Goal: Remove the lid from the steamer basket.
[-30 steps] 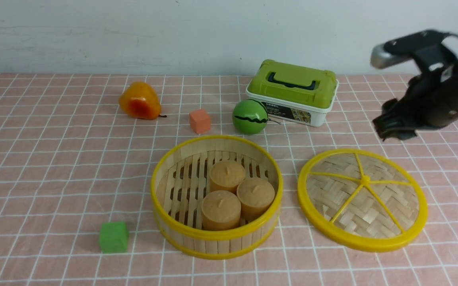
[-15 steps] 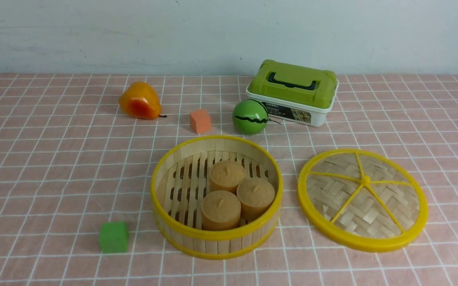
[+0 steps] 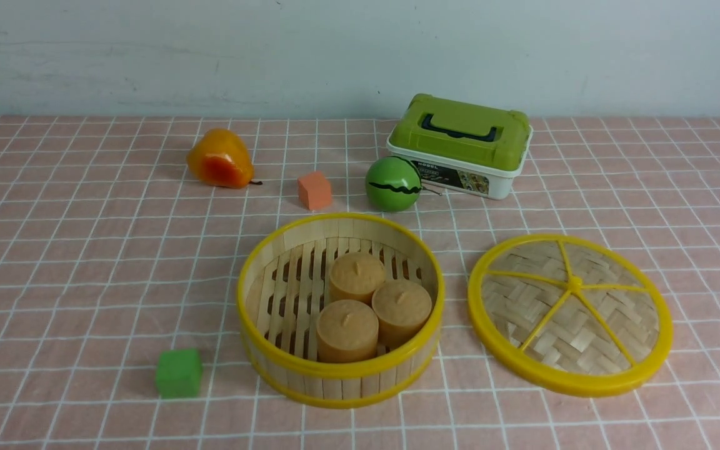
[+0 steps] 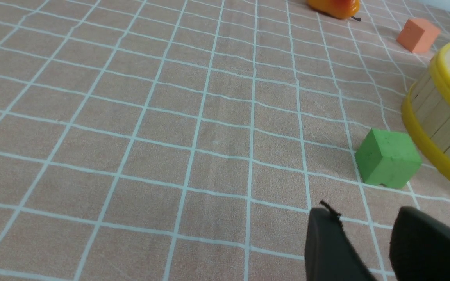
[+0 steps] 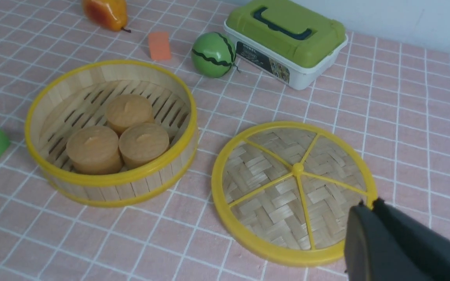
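Note:
The steamer basket [image 3: 335, 381] stands uncovered in the middle of the table with three tan buns [image 3: 400, 304] inside. The lid [image 3: 569, 314] lies flat on the cloth just right of it, apart from the basket. Neither gripper shows in the front view. In the right wrist view my right gripper [image 5: 369, 203] is shut and empty, raised over the near edge of the lid [image 5: 279, 187], with the basket [image 5: 131, 191] beyond. In the left wrist view my left gripper [image 4: 365, 218] is open and empty above the cloth, near the basket's wall [image 4: 440, 113].
A white box with a green lid [image 3: 460, 147], a green striped ball [image 3: 392, 183], an orange cube [image 3: 314, 190] and an orange pear [image 3: 219, 159] sit behind the basket. A green cube [image 3: 178, 372] lies left of the basket's front; it also shows in the left wrist view [image 4: 388, 158].
My right arm has pulled back to the right and left the front view. The lid and the basket have not moved.

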Robot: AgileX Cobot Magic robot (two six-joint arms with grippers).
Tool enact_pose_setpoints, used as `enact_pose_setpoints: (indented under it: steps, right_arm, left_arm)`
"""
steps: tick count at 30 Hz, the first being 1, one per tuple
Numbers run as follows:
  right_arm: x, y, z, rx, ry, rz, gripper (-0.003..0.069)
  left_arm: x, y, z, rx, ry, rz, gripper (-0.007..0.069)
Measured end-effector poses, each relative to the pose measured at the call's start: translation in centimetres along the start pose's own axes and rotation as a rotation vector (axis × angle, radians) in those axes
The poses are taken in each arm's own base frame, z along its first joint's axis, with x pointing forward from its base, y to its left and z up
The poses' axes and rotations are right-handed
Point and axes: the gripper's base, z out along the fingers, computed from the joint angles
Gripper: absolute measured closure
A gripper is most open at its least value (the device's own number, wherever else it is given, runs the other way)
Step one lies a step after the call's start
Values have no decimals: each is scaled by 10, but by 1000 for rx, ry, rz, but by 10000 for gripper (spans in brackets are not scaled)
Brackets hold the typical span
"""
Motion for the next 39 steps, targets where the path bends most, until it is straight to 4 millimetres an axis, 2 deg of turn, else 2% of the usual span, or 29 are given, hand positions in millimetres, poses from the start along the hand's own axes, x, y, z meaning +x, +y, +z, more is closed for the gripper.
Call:
enact_pose_setpoints:
  steps: [16,17,18,20,21,22,25,26,31,32,35,39]
  right_arm:
    - [14,1,1,-9,51,12,666]
    - [28,-2,6,22,6,14,668]
    - [30,-2,7,30,0,12,669]
    - [58,-9,11,115,-115,27,681]
    - [61,-10,11,129,-124,28,681]
    - [83,-14,10,190,-213,63,683]
    - [110,-17,12,248,-274,104,683]
    - [128,-19,13,298,-303,122,683]
    - [187,-24,30,402,-296,175,684]
    - [189,-24,31,403,-294,178,684]
    - [213,-26,44,405,-238,212,684]
    - [218,-26,46,400,-206,220,684]
  left_arm:
    - [0,0,0,0,0,0,386]
    - [0,0,0,0,0,0,386]
    - [0,0,0,0,0,0,386]
    - [0,0,0,0,0,0,386]
    - [0,0,0,0,0,0,386]
    - [0,0,0,0,0,0,386]
    - [0,0,0,0,0,0,386]
    - [0,0,0,0,0,0,386]
    - [0,0,0,0,0,0,386]
    - [0,0,0,0,0,0,386]
    - [0,0,0,0,0,0,386]
    - [0,0,0,0,0,0,386]
